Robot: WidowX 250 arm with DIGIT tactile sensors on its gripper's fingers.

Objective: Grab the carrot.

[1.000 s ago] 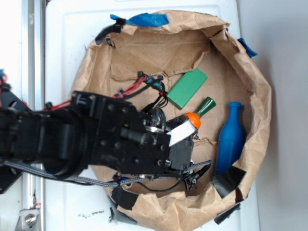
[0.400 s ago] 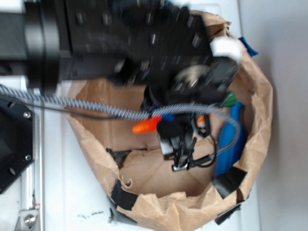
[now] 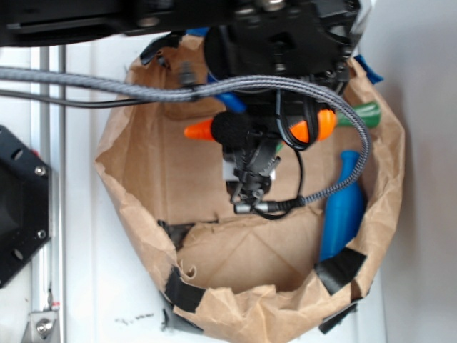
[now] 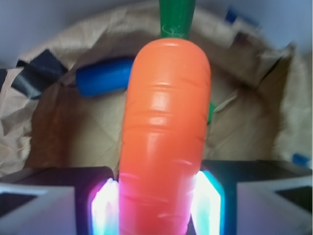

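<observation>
Your jaws are closed on the carrot (image 4: pixel 164 132), holding it lifted above the brown paper bag (image 3: pixel 143 179) at about 12 o'clock. Inside the bag, a blue bottle (image 3: pixel 343 207) lies at 3 o'clock.

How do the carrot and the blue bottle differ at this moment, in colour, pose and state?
The carrot is glossy orange with a green stem; the blue bottle is plain blue all over. The carrot sits clamped in the pincer, apparently lifted above the bag floor, while the bottle lies untouched against the paper bag wall. In the exterior view the carrot lies across the frame; the bottle runs roughly top to bottom. Both are elongated, tapering toys.
</observation>
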